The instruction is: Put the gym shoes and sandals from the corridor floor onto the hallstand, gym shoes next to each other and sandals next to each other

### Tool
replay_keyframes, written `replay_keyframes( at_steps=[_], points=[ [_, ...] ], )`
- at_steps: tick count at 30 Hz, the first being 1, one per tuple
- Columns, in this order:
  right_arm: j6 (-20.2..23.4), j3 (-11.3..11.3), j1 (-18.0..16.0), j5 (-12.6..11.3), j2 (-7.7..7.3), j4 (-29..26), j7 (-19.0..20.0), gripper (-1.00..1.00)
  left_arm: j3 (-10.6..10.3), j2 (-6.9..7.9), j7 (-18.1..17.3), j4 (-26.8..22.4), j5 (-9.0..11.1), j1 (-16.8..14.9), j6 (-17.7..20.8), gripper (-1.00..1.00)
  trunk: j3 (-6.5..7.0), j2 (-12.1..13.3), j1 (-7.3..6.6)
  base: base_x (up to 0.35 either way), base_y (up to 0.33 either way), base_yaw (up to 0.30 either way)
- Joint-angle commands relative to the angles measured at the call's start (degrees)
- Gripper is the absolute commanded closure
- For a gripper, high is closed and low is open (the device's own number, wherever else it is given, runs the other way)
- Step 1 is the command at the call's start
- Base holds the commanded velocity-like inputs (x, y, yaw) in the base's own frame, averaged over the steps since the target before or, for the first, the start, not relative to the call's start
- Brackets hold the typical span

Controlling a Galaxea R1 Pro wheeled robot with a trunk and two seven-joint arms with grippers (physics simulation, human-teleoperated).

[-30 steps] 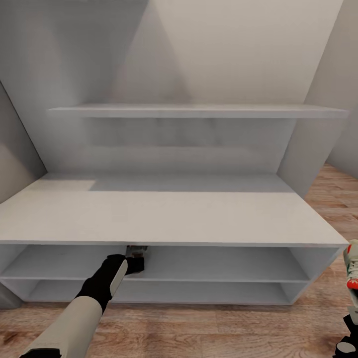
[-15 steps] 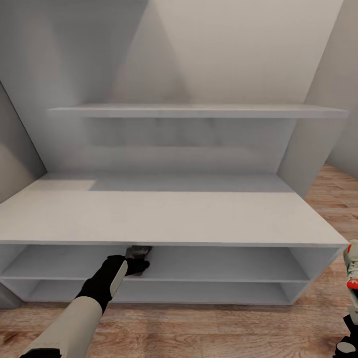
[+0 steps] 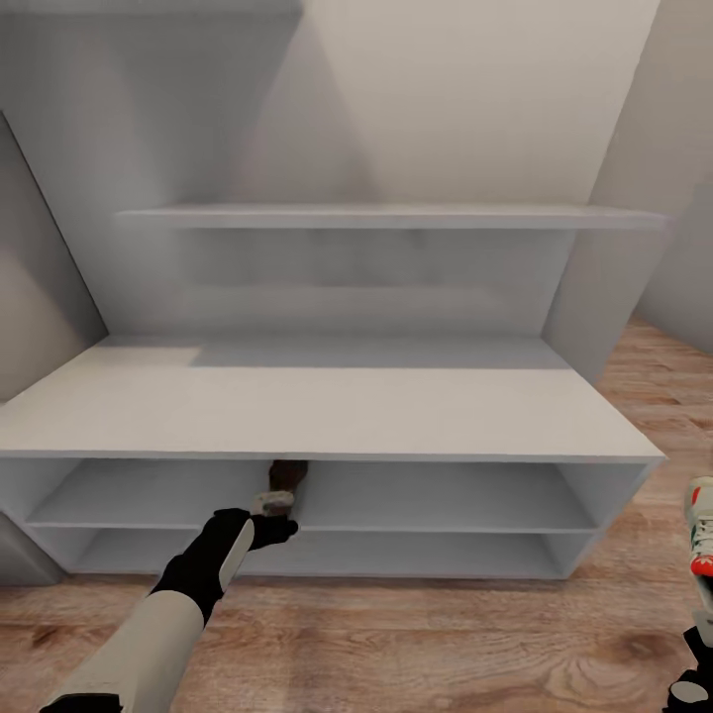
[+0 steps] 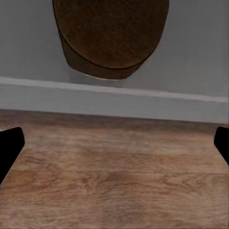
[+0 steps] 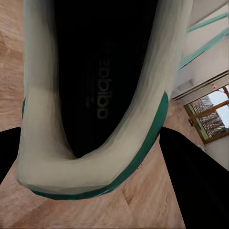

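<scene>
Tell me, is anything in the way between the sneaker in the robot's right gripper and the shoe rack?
Nothing visible. The sneaker hangs in the right gripper over bare floor beside the rack. The rack's top is bare, and its shelves are open apart from a sandal near the left gripper.

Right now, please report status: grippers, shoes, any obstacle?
Left gripper open, empty. Sandal on upper shelf of hallstand. Right gripper shut on gym shoe. No obstacle seen.
</scene>
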Motion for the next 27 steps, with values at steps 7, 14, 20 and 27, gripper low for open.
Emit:
replay_keyframes(
  at_steps=[7, 14, 20, 27],
  points=[
    [-0.07, 0.25, -0.04, 0.11, -0.01, 0.07, -0.25, 1.00, 0.16, -0.03, 0.08, -0.05, 0.45, -0.01, 0.31, -1.00, -0.05, -0.02, -0.05, -0.343, 0.000, 0.000],
    [-0.08, 0.25, -0.04, 0.10, -0.01, 0.07, -0.13, 1.00, 0.16, -0.03, 0.08, 0.01, 0.45, -0.01, 0.31, -1.00, -0.05, -0.02, -0.05, -0.343, 0.000, 0.000],
    [-0.10, 0.30, -0.04, 0.12, 0.08, 0.07, -0.12, 1.00, 0.16, -0.03, 0.20, 0.06, 0.45, -0.01, 0.15, -1.00, -0.05, -0.02, -0.05, -0.132, 0.000, 0.000],
    [-0.15, 0.33, -0.04, 0.19, 1.02, 0.07, -0.12, 1.00, 0.18, -0.03, 0.20, 1.05, 0.46, -0.01, -1.13, -1.00, -0.05, -0.02, -0.05, -0.194, 0.000, 0.000]
  ],
)
